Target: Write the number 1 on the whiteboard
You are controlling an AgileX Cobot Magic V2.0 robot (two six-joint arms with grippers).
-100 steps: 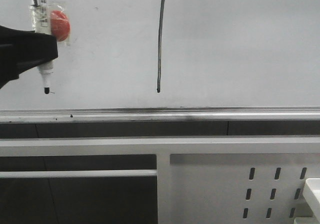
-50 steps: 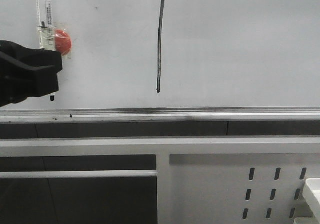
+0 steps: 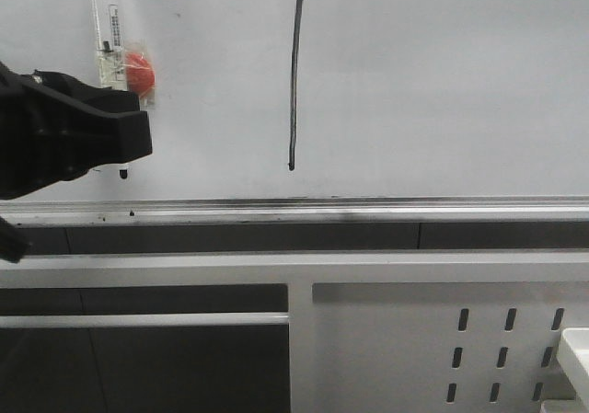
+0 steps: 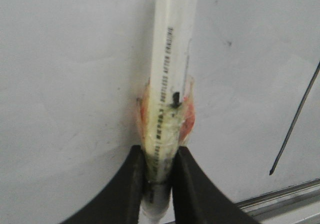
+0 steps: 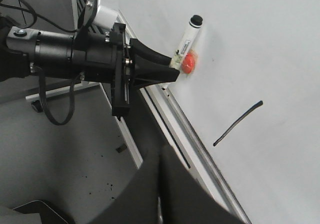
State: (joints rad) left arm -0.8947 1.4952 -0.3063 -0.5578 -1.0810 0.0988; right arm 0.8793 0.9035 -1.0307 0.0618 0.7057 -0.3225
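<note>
- A lab or test bench: a whiteboard mounted above a white perforated metal frame.
- Beside the left gripper, black cables hang loose.

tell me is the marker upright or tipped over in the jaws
Upright. The marker stands near-vertical in the left gripper, jaws shut on its lower barrel, tip pointing down beside the whiteboard.

Hiding only the marker's lower barrel behind the left gripper; tip barely peeking out below, top running off-frame.
</note>
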